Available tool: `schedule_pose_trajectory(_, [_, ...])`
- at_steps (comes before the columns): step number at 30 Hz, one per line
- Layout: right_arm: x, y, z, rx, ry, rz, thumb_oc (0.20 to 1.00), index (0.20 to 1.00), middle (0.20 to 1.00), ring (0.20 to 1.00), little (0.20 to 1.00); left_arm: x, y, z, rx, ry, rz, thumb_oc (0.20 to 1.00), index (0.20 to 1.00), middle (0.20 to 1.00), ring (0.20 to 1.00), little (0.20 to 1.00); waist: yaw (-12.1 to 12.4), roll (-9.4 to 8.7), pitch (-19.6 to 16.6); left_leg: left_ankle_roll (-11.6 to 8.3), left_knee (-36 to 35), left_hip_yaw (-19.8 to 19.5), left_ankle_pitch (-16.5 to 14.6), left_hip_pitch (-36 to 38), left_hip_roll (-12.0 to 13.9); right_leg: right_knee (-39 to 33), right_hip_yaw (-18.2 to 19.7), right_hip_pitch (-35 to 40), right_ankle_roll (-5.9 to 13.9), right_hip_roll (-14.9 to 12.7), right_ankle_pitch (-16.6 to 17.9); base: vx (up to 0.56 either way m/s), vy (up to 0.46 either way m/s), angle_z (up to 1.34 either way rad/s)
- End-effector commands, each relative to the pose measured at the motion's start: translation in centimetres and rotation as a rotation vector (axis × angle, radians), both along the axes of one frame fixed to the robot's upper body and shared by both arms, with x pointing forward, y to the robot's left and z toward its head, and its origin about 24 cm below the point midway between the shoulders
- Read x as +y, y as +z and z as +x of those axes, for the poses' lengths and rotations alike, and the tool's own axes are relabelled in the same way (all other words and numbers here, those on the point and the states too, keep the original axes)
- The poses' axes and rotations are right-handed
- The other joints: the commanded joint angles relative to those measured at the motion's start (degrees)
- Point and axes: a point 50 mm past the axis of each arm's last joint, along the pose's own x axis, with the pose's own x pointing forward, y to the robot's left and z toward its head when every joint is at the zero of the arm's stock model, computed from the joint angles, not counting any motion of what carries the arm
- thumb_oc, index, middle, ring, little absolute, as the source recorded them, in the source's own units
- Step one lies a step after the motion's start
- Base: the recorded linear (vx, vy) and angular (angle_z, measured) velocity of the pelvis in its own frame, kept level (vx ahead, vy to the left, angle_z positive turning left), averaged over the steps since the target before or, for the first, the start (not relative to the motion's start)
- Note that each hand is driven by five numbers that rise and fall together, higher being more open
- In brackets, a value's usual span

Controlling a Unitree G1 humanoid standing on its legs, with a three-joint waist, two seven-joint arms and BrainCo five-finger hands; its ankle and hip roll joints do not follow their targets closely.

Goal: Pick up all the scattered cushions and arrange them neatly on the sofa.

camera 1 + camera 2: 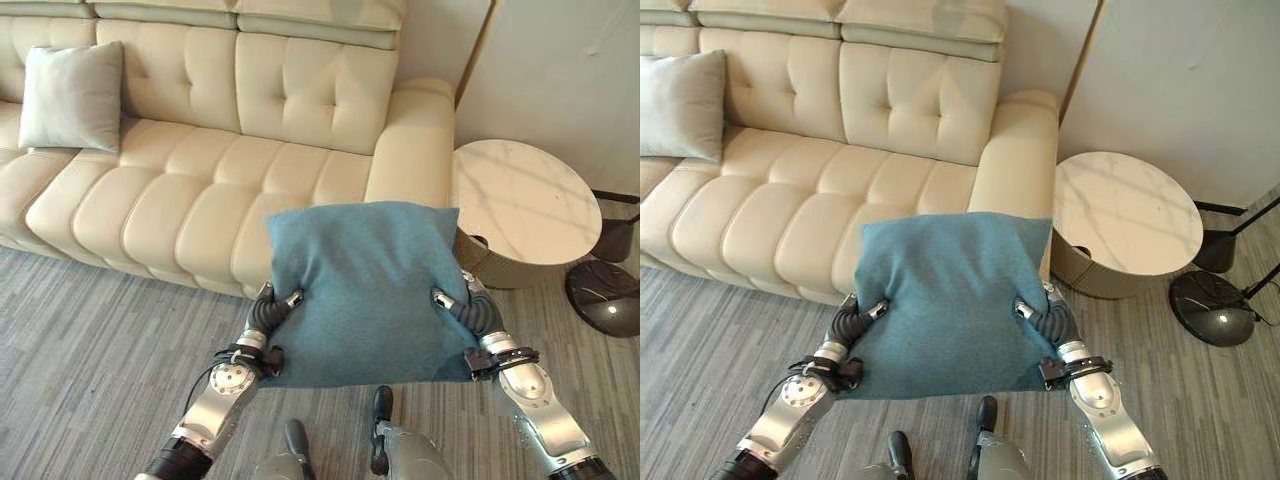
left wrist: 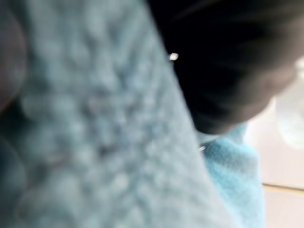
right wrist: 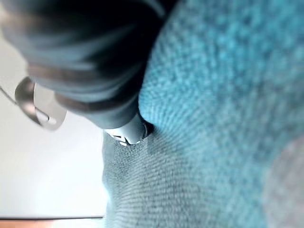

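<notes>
Fingers of both hands are hidden in or behind the blue cushion (image 1: pixel 365 290), so whether they are spread or curled cannot be told. Left hand (image 1: pixel 272 308) presses into the cushion's left edge; its dark ribbed cover and a bit of silver show where the fabric dimples inward. Right hand (image 1: pixel 462 305) presses into the right edge in the same way, with a matching dimple. Right wrist view shows the ribbed cover tight against teal knit fabric, a silver part sunk into a fold. Left wrist view shows the same fabric very close, with the dark cover beside it.

Cushion is held up between the two hands, clear of the floor, in front of the right end of the sofa (image 1: pixel 200 190) and overlapping the seat's front edge and the base of the armrest as seen from the head. It faces the camera broadside, roughly square, top edge level.

Sofa is cream, tufted. A grey cushion (image 1: pixel 72 97) stands upright against the backrest at the left, well apart from the blue one.

Round side table (image 1: pixel 520 195) with a pale marbled top stands just beside the armrest. Floor (image 1: pixel 90 340) is grey and striped.
</notes>
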Motion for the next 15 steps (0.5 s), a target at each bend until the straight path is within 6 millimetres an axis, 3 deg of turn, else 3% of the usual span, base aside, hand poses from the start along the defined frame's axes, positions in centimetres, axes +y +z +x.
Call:
schedule_pose_trajectory(1, [5.3,4.9,0.3,-0.250,0.269,0.144,0.200,0.200,0.200,0.200,0.200,-4.2,5.3,0.6,-0.276,-0.227,-0.086,0.200,0.200,0.200,0.200,0.200,1.07,-1.98,-5.50,-2.09,3.88,-2.57,-1.71,-4.89,0.78,0.96,0.29,9.63,2.72,2.28,-10.47,0.04,0.096,-0.01])
schedule_pose_trajectory(6, [6.9,5.2,0.6,-0.254,0.334,0.162,0.200,0.200,0.200,0.200,0.200,-3.6,5.6,0.7,-0.289,-0.211,-0.071,0.200,0.200,0.200,0.200,0.200,2.50,-2.35,-5.35,-0.08,4.26,-2.06,-3.92,-4.19,-1.38,4.88,1.90,8.18,4.95,-0.26,-9.99,0.09,0.229,-0.09])
schedule_pose_trajectory(9, [7.2,5.2,0.6,-0.256,0.340,0.166,0.200,0.200,0.200,0.200,0.200,-3.5,5.8,0.8,-0.296,-0.206,-0.064,0.200,0.200,0.200,0.200,0.200,2.55,-2.15,-4.93,1.40,4.08,-2.37,-4.46,-3.52,-2.54,13.00,3.72,4.92,5.88,-1.54,-8.21,0.06,0.193,-0.20])
schedule_pose_trajectory(12, [7.2,5.1,0.6,-0.256,0.339,0.163,0.200,0.200,0.200,0.200,0.200,-3.7,5.5,1.1,-0.287,-0.200,-0.063,0.200,0.200,0.200,0.200,0.200,1.75,-1.65,-4.00,2.16,4.05,-4.12,-5.24,-1.98,-3.51,18.93,7.66,0.76,5.39,0.85,-7.98,0.10,0.114,-0.10])
schedule_pose_trajectory(15, [7.1,5.3,0.7,-0.259,0.344,0.163,0.200,0.200,0.200,0.200,0.200,-3.7,5.5,1.0,-0.293,-0.205,-0.064,0.200,0.200,0.200,0.200,0.200,1.19,-1.04,-3.33,2.52,3.45,-4.82,-5.86,-0.25,-4.28,17.87,7.10,-2.73,4.28,2.57,-8.30,0.14,0.052,0.21])
